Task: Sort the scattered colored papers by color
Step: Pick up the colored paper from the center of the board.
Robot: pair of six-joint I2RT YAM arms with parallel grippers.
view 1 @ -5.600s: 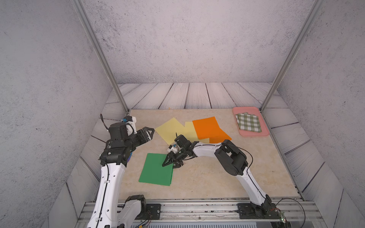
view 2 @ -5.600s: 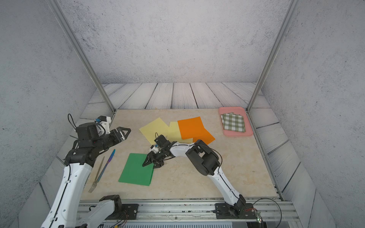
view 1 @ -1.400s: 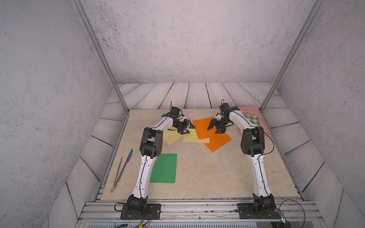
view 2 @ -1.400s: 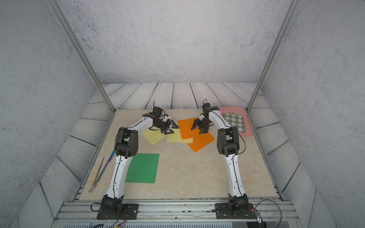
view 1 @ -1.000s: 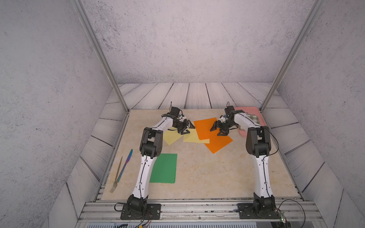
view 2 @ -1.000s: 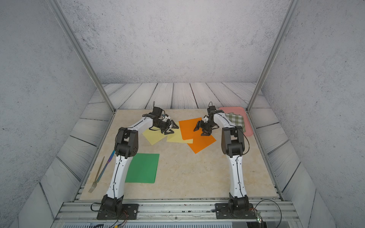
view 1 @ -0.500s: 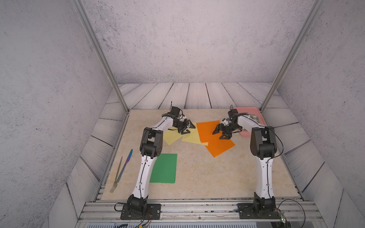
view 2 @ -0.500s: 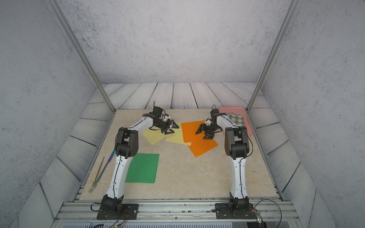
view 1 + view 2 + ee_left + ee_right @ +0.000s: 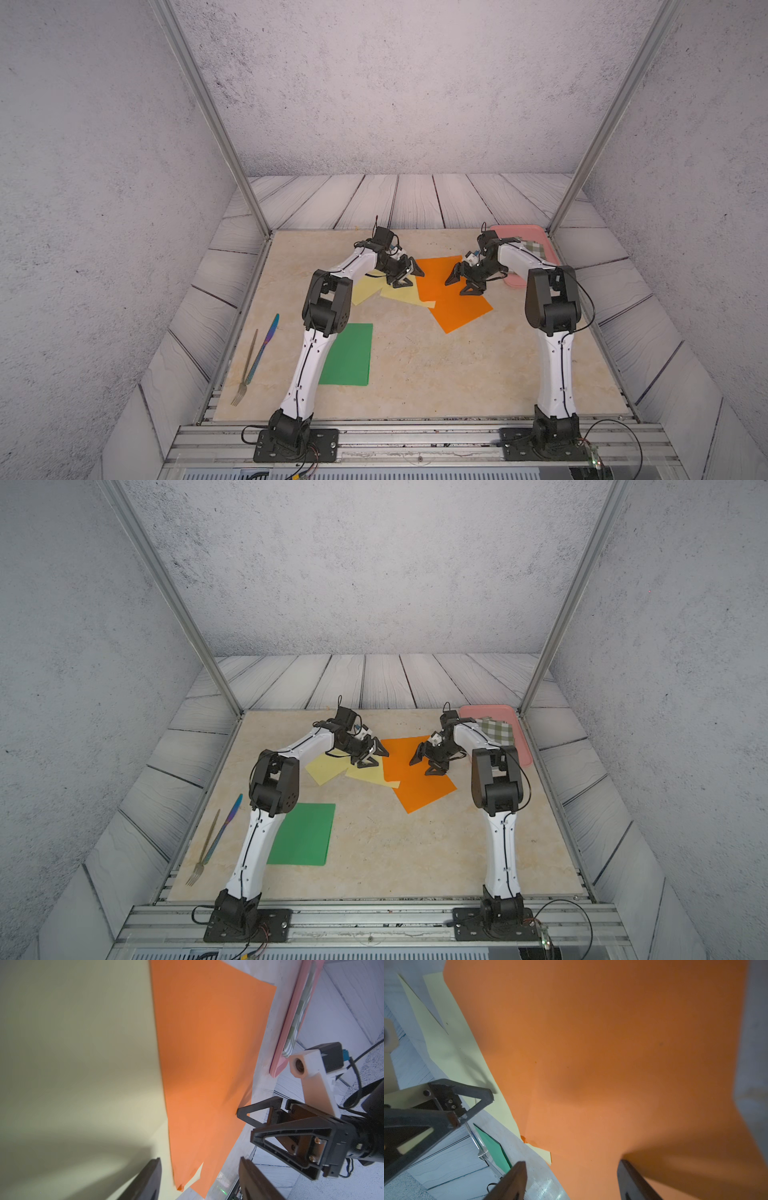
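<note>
Two orange papers overlap at the middle back of the table, one (image 9: 436,276) lying partly over the other (image 9: 461,311); both also show in a top view, upper (image 9: 399,754) and lower (image 9: 424,789). Left of them lie two pale yellow papers (image 9: 365,291) (image 9: 405,293). A green paper (image 9: 349,355) lies front left, partly behind my left arm. My left gripper (image 9: 409,276) (image 9: 199,1178) is open, low over the yellow-orange border. Facing it, my right gripper (image 9: 457,286) (image 9: 573,1180) is open low over the orange papers (image 9: 612,1043), holding nothing.
A pink tray (image 9: 515,230) with a green-and-white checked cloth (image 9: 496,731) stands at the back right, close behind my right arm. A fork (image 9: 247,365) and a blue knife (image 9: 264,349) lie on the table near its left edge.
My right gripper has moved from the green paper toward the back and the right, over the orange papers. The left gripper has moved a long way down and across. Both stay open.
</note>
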